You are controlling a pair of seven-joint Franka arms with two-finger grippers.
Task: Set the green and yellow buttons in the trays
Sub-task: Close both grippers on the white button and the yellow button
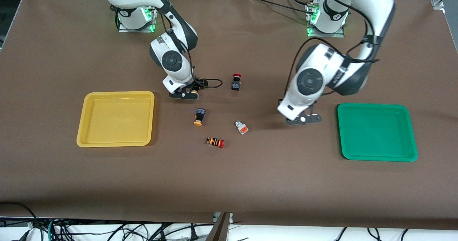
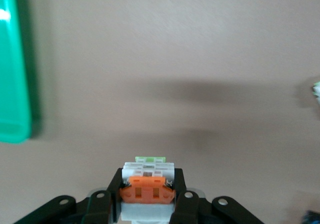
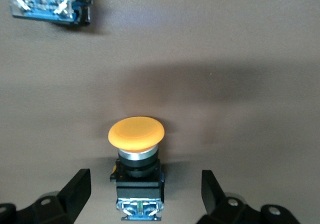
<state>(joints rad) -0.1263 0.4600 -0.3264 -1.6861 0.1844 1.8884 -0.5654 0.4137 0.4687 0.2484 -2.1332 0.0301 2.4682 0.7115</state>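
My left gripper [image 1: 304, 119] [image 2: 147, 190] is shut on a white-bodied button [image 2: 148, 183] with an orange part and a green face. It hangs over bare table between the loose white button [image 1: 242, 127] and the green tray [image 1: 377, 132] [image 2: 12, 73]. My right gripper [image 1: 189, 93] [image 3: 145, 181] stands open low over the table, one finger [image 3: 77, 184] on each side of a black-bodied button with a yellow cap [image 3: 136, 156] [image 1: 194, 91], not touching it. A second yellow-capped button [image 1: 199, 116] lies nearer the front camera. The yellow tray [image 1: 116, 118] holds nothing.
A black button with a red cap [image 1: 236, 82] stands beside my right gripper, toward the left arm's end. An orange-striped button with a red cap [image 1: 215, 142] lies nearest the front camera. The right wrist view also shows another button's black-and-blue body [image 3: 50, 3].
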